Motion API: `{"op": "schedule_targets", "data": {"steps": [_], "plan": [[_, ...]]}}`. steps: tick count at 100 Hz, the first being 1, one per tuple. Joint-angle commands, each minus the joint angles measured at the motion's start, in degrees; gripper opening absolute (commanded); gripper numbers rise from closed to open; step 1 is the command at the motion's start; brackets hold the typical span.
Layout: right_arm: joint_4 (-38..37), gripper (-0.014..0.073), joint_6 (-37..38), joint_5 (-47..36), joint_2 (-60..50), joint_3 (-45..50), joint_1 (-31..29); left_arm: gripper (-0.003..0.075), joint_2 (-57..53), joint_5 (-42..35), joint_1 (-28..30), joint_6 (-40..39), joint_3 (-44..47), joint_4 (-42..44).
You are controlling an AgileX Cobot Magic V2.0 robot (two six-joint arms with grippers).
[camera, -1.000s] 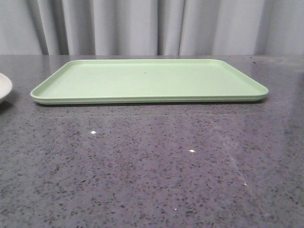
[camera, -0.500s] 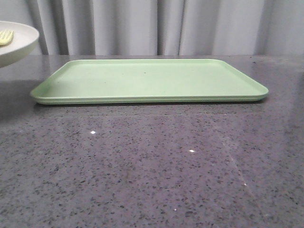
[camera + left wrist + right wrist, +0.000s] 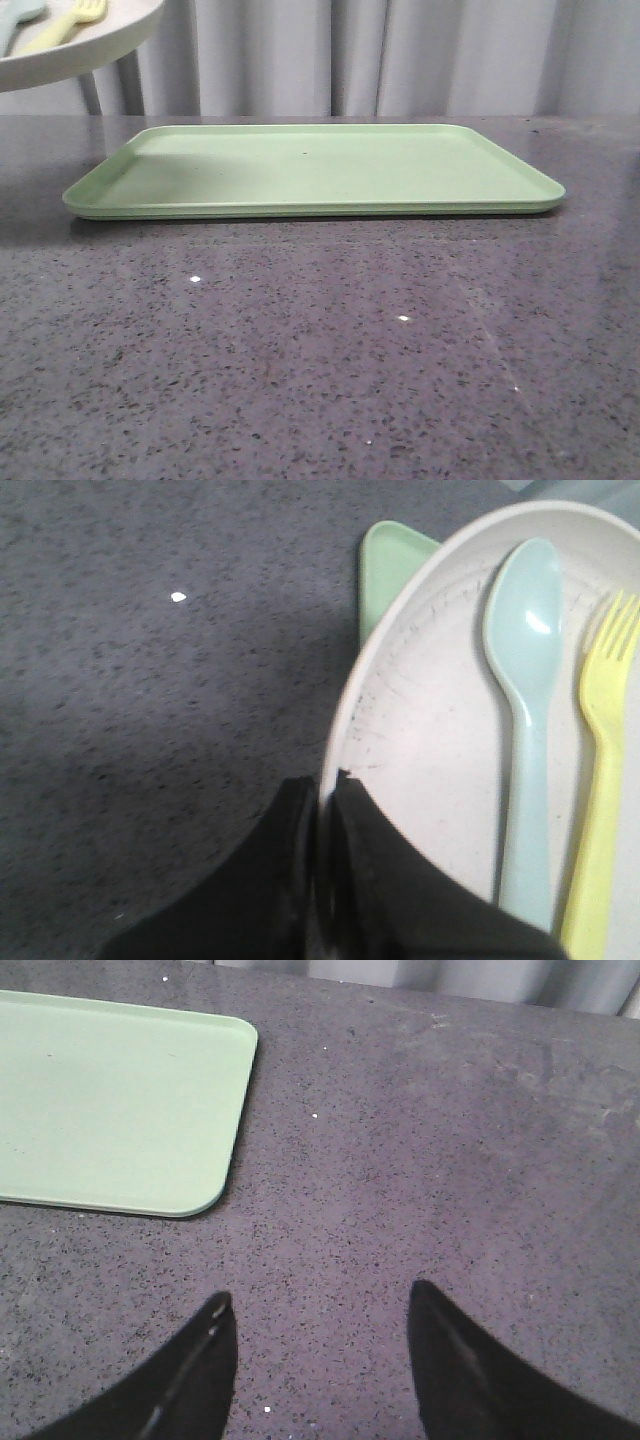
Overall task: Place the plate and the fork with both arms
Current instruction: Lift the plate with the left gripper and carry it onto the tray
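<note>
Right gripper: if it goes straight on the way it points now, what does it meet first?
Probably the bare grey table. The right gripper is open and holds nothing, and the green tray lies off to one side of its line.

My left gripper [image 3: 322, 810] is pinched tight on the rim of the plate [image 3: 420, 770], one finger on top of the rim and the other under it, the tips almost meeting. It holds the plate up in the air, clear of the table. My right gripper [image 3: 318, 1310] hangs above the table with its two dark fingers [image 3: 205, 1360] spread wide and nothing between them. In the front view I see neither of my arms.
</note>
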Motion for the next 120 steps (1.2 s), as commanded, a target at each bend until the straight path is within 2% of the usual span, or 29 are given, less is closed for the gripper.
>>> {"op": "schedule_targets", "data": {"steps": [1, 39, 63, 86, 120], "plan": [[0.0, 0.0403, -0.1, -4.4, 0.9, -1.3, -0.5, -0.0021, 0.7, -3.8, -4.7, -2.7, -3.7, -4.3], [0.0, 0.0403, -0.1, -4.0, 0.9, -1.3, -0.5, -0.0021, 14.6, -12.7, -22.5, -11.4, -13.8, -0.5], [0.0, 0.0403, -0.1, -3.9, 0.9, -1.3, -0.5, -0.0021, 20.8, -19.8, -31.8, -19.6, -17.2, 5.5], [0.0, 0.0403, -0.1, -3.9, 0.9, -1.3, -0.5, -0.0021, 24.8, -23.8, -35.5, -23.1, -17.4, 6.4], [0.0, 0.0403, -0.1, -3.6, 0.9, -1.3, -0.5, -0.0021, 25.7, -25.1, -35.8, -24.1, -17.4, 7.6]]}}
